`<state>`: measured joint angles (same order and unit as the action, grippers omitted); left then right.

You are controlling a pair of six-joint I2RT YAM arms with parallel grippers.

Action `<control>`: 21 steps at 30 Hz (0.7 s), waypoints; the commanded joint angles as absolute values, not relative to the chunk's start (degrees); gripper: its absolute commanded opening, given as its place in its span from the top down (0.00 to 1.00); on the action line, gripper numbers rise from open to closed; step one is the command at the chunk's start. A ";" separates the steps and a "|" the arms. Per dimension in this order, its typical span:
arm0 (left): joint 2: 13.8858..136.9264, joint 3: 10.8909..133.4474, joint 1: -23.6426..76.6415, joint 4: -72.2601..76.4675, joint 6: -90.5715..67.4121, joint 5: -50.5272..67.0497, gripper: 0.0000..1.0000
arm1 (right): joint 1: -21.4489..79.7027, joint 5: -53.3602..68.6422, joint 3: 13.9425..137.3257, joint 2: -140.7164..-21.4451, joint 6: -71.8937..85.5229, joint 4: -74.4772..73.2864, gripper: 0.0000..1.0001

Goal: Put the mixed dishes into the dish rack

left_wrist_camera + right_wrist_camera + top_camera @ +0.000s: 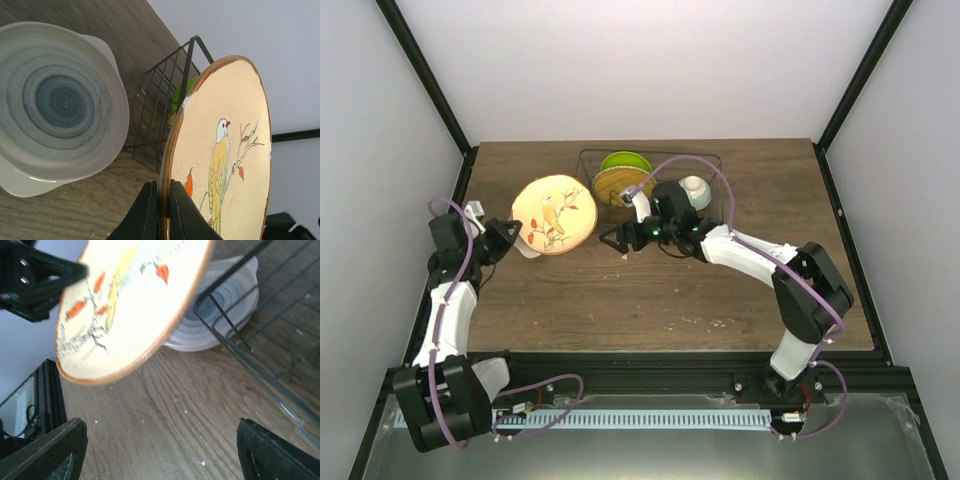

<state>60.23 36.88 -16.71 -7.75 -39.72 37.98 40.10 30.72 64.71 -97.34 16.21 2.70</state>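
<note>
Plate first: the beige bird-painted plate (553, 213) sits left of centre in the top view, raised and tilted over the wooden tabletop (720, 290). The left hand (505, 238) pinches it at its lower-left rim. In the left wrist view the two black fingers of that hand (162, 210) close on the plate's brown edge (220, 150) at the bottom of the frame. The plate stands nearly on edge, with its bird face turned to the right.

A white dish with blue-grey rings (60, 105) lies flat on the tabletop at the left of that view. It is below the plate and just beside the black wire dish rack (165, 100).

The right hand (617, 240) hangs near the middle of the top view, just right of the plate and not touching it. In the right wrist view its fingers are spread wide at the two bottom corners (160, 455), holding nothing. The plate (135, 305) fills the upper left of that view, and the ringed dish (225, 300) shows beneath its edge.

In the rack (705, 155), at upper centre, a lime-green plate (625, 162) and a tan woven-look plate (618, 183) stand upright. A pale mint bowl (693, 189) sits to their right.
</note>
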 commanded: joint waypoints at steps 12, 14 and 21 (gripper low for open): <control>56.68 34.90 -7.69 -4.39 -39.20 37.30 1.00 | 37.78 41.67 74.11 -103.75 20.12 4.84 0.20; 56.78 34.79 -6.09 -3.89 -39.61 36.82 1.00 | 37.74 41.24 74.69 -104.56 20.25 4.71 0.20; 56.36 35.10 -3.91 -4.40 -39.54 35.40 1.00 | 37.71 37.00 75.62 -104.78 17.93 1.81 0.21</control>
<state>58.33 33.85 -4.38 -9.69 -38.37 32.01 37.39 38.76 72.49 -105.56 19.11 3.07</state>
